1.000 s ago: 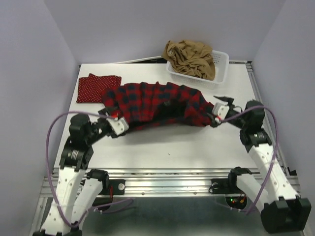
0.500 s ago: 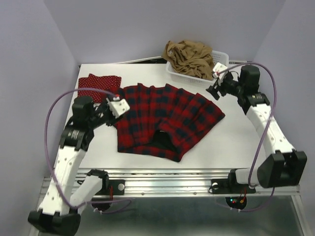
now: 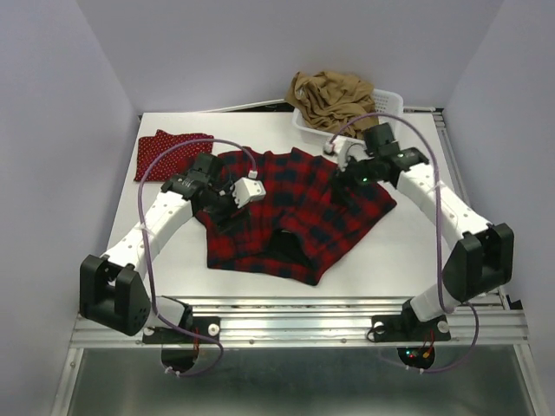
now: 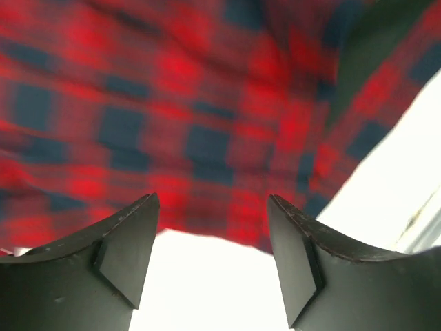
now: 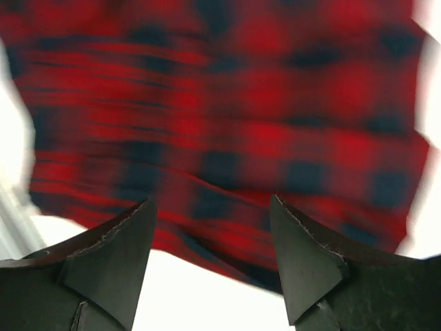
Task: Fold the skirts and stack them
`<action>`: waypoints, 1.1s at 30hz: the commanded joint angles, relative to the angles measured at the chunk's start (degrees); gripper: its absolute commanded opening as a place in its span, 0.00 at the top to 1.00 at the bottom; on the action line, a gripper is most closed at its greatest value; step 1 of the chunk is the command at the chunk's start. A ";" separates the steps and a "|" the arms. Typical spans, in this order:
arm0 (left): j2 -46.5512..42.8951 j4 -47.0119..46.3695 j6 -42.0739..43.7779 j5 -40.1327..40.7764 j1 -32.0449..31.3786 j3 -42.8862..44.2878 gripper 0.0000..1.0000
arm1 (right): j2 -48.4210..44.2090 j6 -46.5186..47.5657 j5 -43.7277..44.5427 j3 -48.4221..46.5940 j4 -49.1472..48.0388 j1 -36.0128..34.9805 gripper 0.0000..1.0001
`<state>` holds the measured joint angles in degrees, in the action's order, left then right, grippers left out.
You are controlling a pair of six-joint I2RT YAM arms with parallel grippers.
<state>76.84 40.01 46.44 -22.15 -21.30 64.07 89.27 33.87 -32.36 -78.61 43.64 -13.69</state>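
Plaid skirt [image 4: 172,103] blurred, edge-cropped in both wrist views.

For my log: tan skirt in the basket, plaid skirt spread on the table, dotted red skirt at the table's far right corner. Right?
One slip: the top view shows the dotted red skirt at the table's far left corner. The tan skirt, basket and plaid skirt are as you say.

Plaid skirt [image 3: 295,212]: soft woven cloth, matt, pleated. Dotted skirt [image 3: 169,149]: thin matt cloth. Tan skirt [image 3: 334,100]: crumpled matt cloth. Basket [image 3: 393,120]: white plastic mesh. Desk [image 3: 408,251]: smooth white matt top; metal rail [image 3: 295,312] at near edge. Left pincer [image 4: 212,200] & right pincer [image 5: 212,200]: matt dark plastic.
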 commanded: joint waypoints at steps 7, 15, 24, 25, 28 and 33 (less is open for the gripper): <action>-2.84 4.20 5.16 6.51 1.87 -12.30 0.18 | -10.08 -1.26 9.06 15.49 -3.54 -26.45 0.15; 0.24 6.66 8.05 -0.26 10.13 -10.11 0.14 | -15.62 6.12 19.34 28.50 -16.11 -33.59 0.02; -0.37 4.29 11.13 -0.79 10.31 -11.69 0.10 | -16.23 16.74 20.84 36.93 -25.43 -37.54 0.13; -0.29 3.94 11.31 -0.79 10.23 -11.78 0.10 | -16.50 16.76 20.93 37.99 -25.70 -37.55 0.26; 1.03 1.39 10.87 0.79 9.79 -12.57 0.14 | -19.92 22.27 21.20 41.15 -24.58 -38.07 0.80; -0.36 0.95 16.30 2.29 9.79 -14.93 0.16 | -29.75 25.46 22.16 44.50 -20.97 -38.07 0.99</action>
<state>78.28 41.30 57.89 -20.60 -11.18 51.53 66.85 54.46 -11.51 -35.11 21.87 -51.44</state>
